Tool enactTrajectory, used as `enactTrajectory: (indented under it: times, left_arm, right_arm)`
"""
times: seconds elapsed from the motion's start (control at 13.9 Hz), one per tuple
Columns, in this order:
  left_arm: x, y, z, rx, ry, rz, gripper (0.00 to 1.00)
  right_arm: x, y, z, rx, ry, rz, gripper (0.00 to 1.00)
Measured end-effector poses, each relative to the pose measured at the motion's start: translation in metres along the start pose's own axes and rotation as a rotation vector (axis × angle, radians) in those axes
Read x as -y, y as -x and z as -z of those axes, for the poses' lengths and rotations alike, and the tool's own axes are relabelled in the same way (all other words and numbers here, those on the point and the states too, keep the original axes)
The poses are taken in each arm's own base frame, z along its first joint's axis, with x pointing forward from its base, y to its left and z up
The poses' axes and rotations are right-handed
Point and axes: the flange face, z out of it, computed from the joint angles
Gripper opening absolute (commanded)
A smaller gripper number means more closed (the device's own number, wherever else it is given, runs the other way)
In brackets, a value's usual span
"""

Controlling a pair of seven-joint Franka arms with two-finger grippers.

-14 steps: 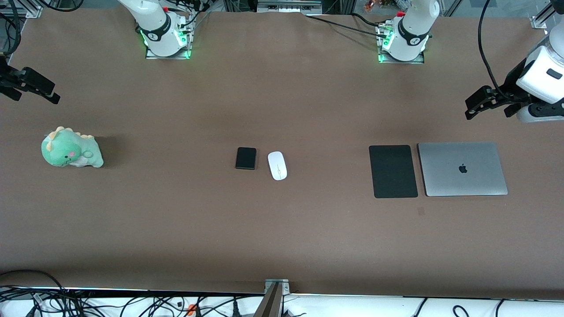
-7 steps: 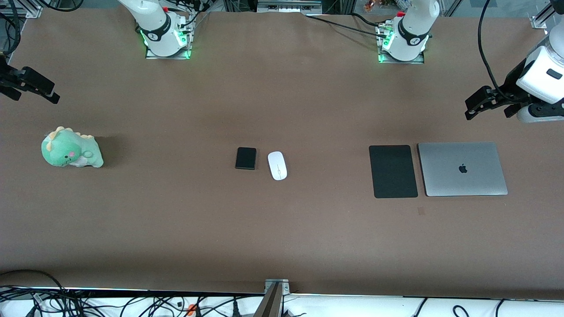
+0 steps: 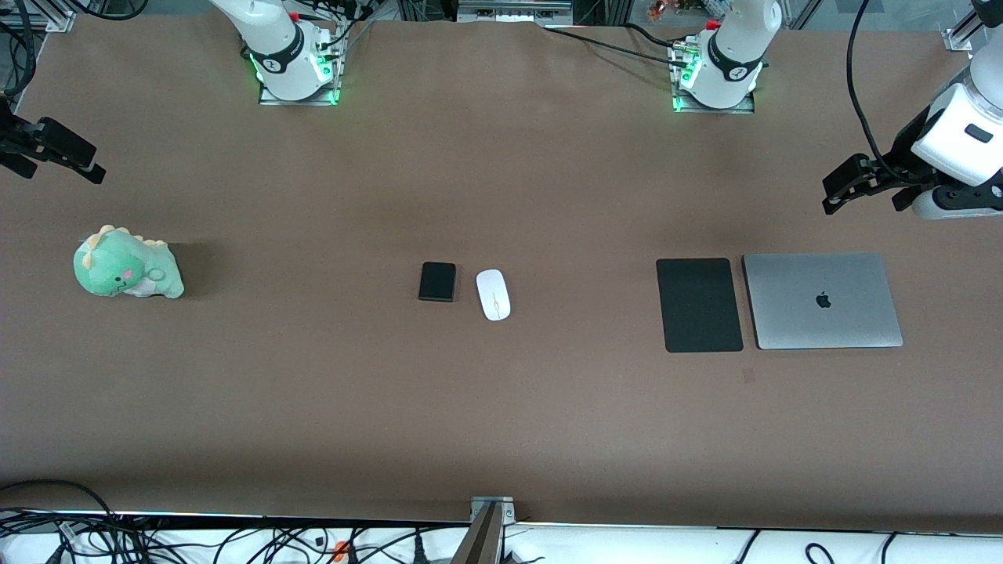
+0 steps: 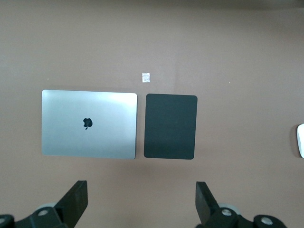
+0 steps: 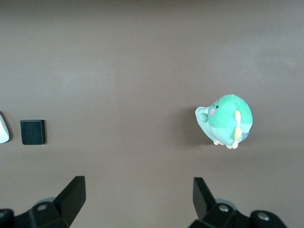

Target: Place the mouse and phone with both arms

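Observation:
The white oval mouse [image 3: 493, 294] lies at the table's middle, with the small black phone [image 3: 437, 281] beside it toward the right arm's end. My left gripper [image 3: 860, 200] is open and empty, up over the left arm's end by the laptop. In the left wrist view [image 4: 141, 190] it frames the laptop and mouse pad, and the mouse [image 4: 300, 140] shows only at the frame's edge. My right gripper [image 3: 63, 174] is open and empty, up over the right arm's end by the plush. The right wrist view [image 5: 138, 185] shows the phone [image 5: 33, 131] and a sliver of the mouse [image 5: 3, 128].
A green plush dinosaur [image 3: 125, 263] sits at the right arm's end. A flat black mouse pad [image 3: 699, 305] and a closed silver laptop [image 3: 822, 300] lie side by side at the left arm's end. A small white tag [image 4: 146, 77] lies by the pad.
My left gripper has shifted slightly toward the table's middle. The right gripper, mouse and phone have not moved.

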Motion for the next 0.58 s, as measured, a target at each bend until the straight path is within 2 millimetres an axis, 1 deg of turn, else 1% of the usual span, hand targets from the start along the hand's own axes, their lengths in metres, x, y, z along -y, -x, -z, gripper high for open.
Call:
enactTrajectory:
  times: [0.36,0.5,0.58]
  left_arm:
    - [-0.0027,-0.0066,0.0001,0.005,0.056,0.005,1.00]
    - [-0.0023,-0.0088,-0.0037,0.012,0.060,0.006,1.00]
    - [-0.0026,-0.0107,-0.0086,0.022,0.062,0.005,1.00]
  right_arm:
    - [0.0009,0.0000,0.0000,0.000,0.000,0.002,1.00]
    - [0.0016,0.0001,0.0000,0.000,0.000,0.003,1.00]
    - [0.0035,0.0002,-0.0001,0.000,0.000,0.006,1.00]
